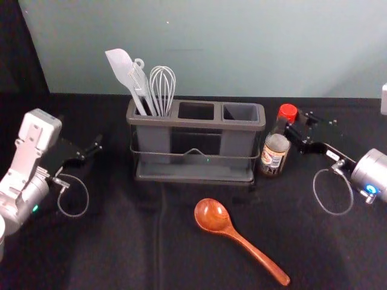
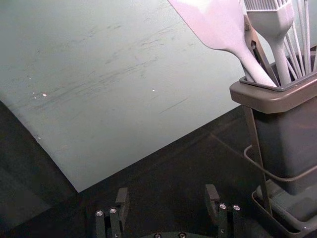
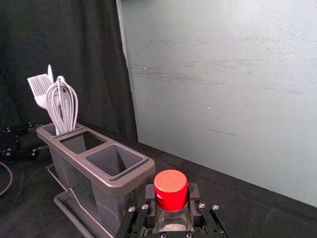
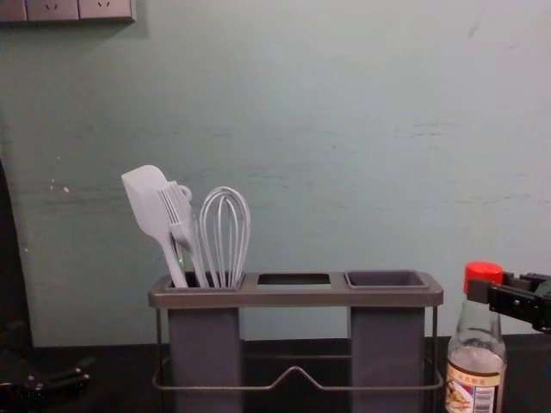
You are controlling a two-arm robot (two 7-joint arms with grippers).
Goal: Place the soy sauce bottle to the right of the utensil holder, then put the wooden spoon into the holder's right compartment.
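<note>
R gripper (image 3: 172,202) has fingers clamped on soy sauce bottle (image 1: 275,152) just under red cap (image 3: 171,186), upright beside utensil holder (image 1: 196,122), R end; placing prob. done bar release. To do: wooden spoon (image 1: 233,233), on counter (image 1: 121,241) in front of those fingers, into R compartment (image 1: 240,113). L gripper (image 2: 167,201) idle, fingers apart, L of holder.

Soft light, small glints on the wooden spoon (image 1: 211,216), glare on the spatula (image 2: 215,22)
</note>
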